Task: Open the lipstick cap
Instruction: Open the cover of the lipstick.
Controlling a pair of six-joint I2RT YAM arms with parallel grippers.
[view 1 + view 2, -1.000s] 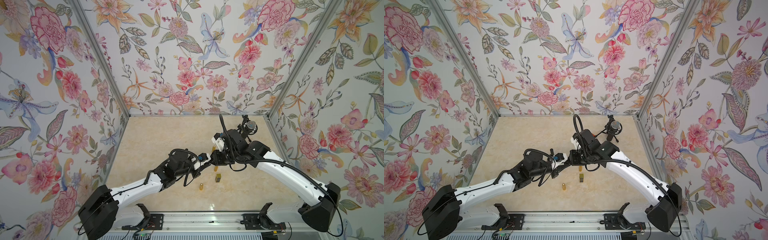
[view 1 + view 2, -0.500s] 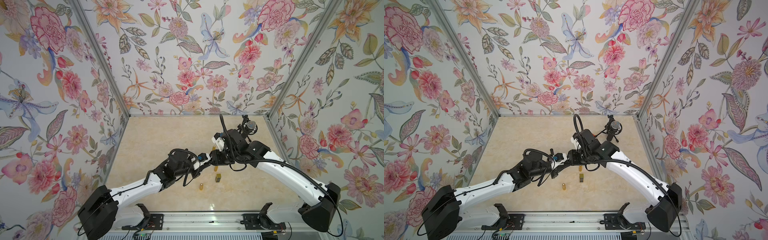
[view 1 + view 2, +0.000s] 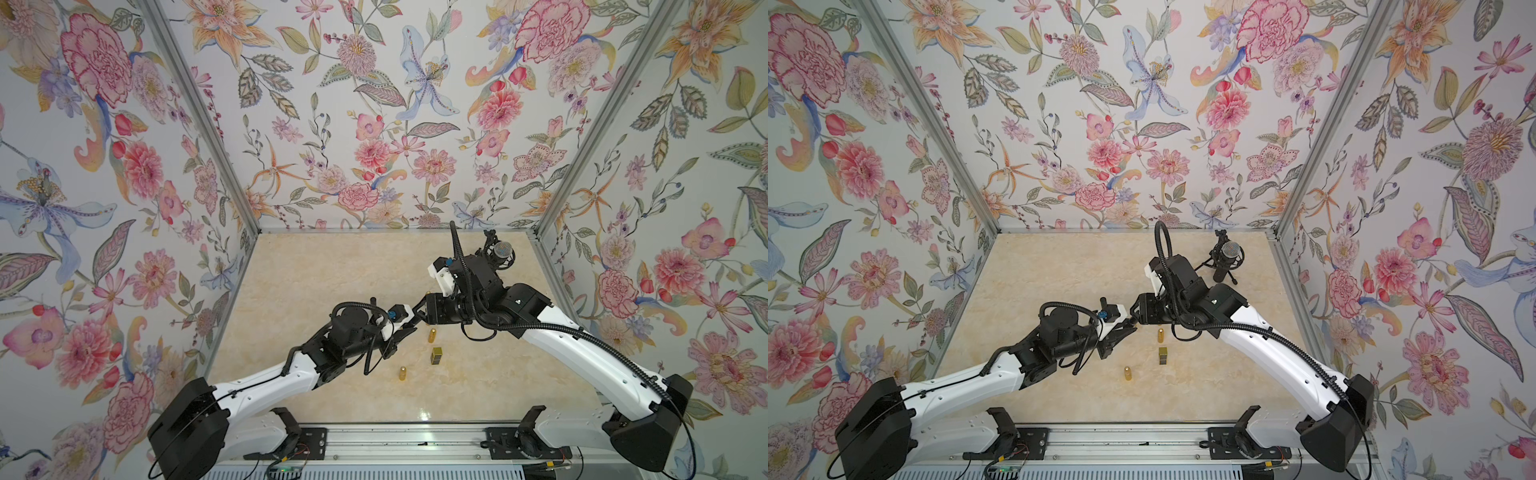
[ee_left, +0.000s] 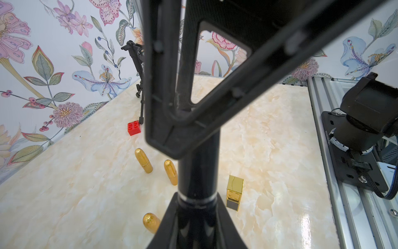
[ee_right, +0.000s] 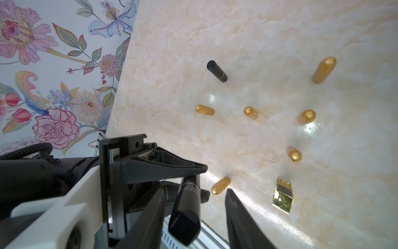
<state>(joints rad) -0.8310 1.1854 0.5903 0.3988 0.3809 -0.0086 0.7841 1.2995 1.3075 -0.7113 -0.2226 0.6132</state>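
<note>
A black lipstick (image 4: pixel 198 172) with a thin silver ring round it is held in the air above the marble table (image 3: pixel 332 270). My left gripper (image 4: pixel 197 200) is shut on its lower part. My right gripper (image 5: pixel 193 191) is open, with its two fingers either side of the lipstick's (image 5: pixel 187 204) capped end. There is a clear gap on one side of that end. The cap sits on the tube. In both top views the left gripper (image 3: pixel 409 329) (image 3: pixel 1127 328) and the right gripper (image 3: pixel 417 316) (image 3: pixel 1134 318) meet tip to tip over the middle of the table.
Several gold bullet-shaped lipsticks (image 3: pixel 432 335) (image 3: pixel 402 373) and a square gold one (image 3: pixel 436 356) stand on the table below the grippers. Another black lipstick (image 5: pixel 217 71) is further off. A red brick (image 4: pixel 134 128) lies by the tripod microphone (image 3: pixel 500 253) at the back right.
My right gripper's jaws have parted from the lipstick's end. Both arms have moved slightly apart, and the left grip is unchanged.
</note>
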